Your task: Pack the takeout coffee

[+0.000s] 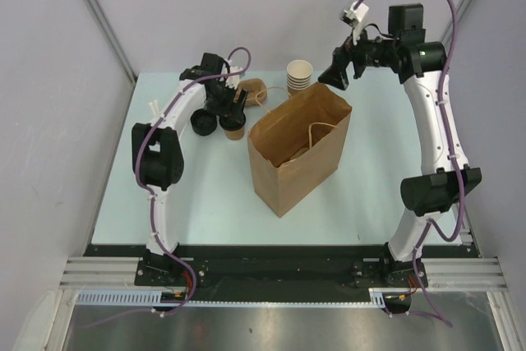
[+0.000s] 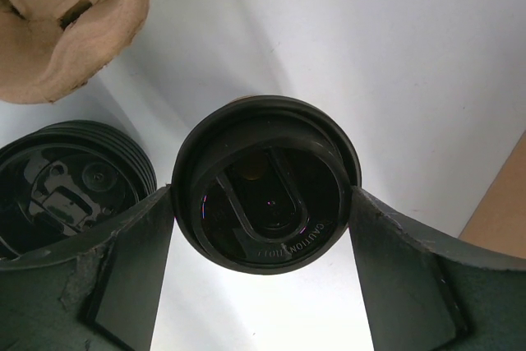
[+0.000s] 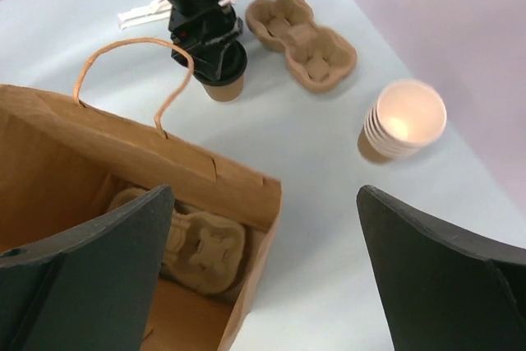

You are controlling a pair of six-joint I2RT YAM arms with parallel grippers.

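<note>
The takeout coffee (image 1: 234,127), a tan paper cup with a black lid, stands on the table left of the open brown paper bag (image 1: 300,147). My left gripper (image 1: 231,113) is right over it. In the left wrist view the black lid (image 2: 267,182) fills the gap between the fingers (image 2: 131,260), which touch its rim on both sides. The right wrist view shows the cup (image 3: 223,86) on the table under that gripper (image 3: 209,39). My right gripper (image 1: 337,74) is open and empty, high above the bag's far corner (image 3: 265,195).
A stack of loose black lids (image 1: 202,123) sits just left of the coffee (image 2: 70,187). A pulp cup carrier (image 1: 255,90) lies behind it. A stack of lidless cups (image 1: 300,76) stands behind the bag. Another carrier (image 3: 205,248) lies inside the bag.
</note>
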